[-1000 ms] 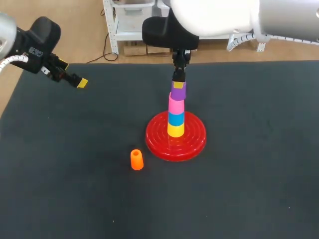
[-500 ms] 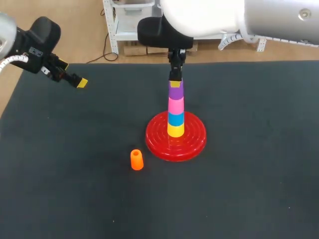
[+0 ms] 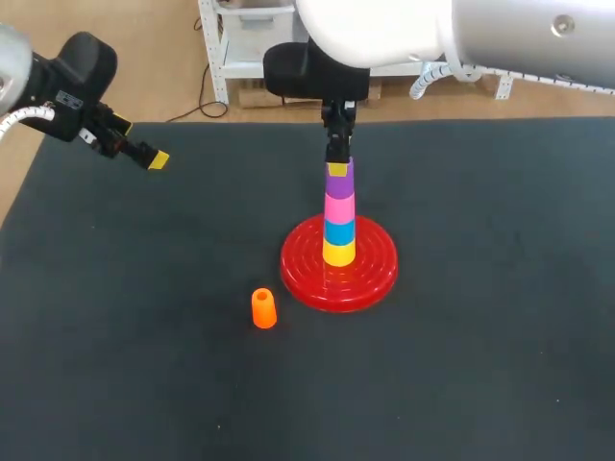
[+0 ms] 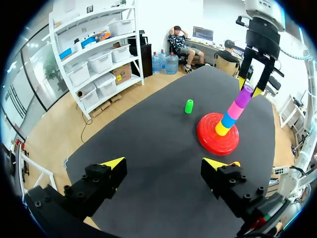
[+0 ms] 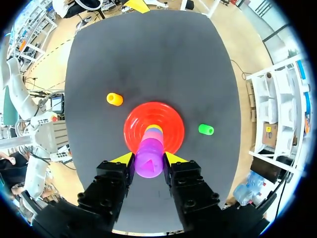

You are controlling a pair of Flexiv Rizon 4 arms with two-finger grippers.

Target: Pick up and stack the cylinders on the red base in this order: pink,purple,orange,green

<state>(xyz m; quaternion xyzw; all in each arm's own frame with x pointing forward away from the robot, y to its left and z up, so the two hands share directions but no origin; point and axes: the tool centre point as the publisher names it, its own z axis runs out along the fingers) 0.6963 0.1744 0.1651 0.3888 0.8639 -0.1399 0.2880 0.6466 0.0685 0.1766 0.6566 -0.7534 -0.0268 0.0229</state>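
- Dark tabletop [image 3: 500,365] carries the red base [image 3: 375,274], with yellow, blue and a pink cylinder [image 3: 338,206] stacked on it.
- Right tool [image 5: 148,158] grasps the purple cylinder [image 3: 339,187], which tops that stack.
- Left tool [image 4: 164,162] hangs released, well apart from the base.
- Orange cylinder [image 3: 263,308] stands near the base; the green cylinder [image 4: 188,106] is on the base's opposite side.

The right arm [image 3: 500,38] comes in from one o'clock, wrist bent so the right tool [image 5: 149,158] points straight down, fingers pressed on both sides of the purple cylinder [image 3: 340,184]. The left arm [image 3: 67,82] hangs at ten o'clock, left tool [image 4: 166,163] spread wide
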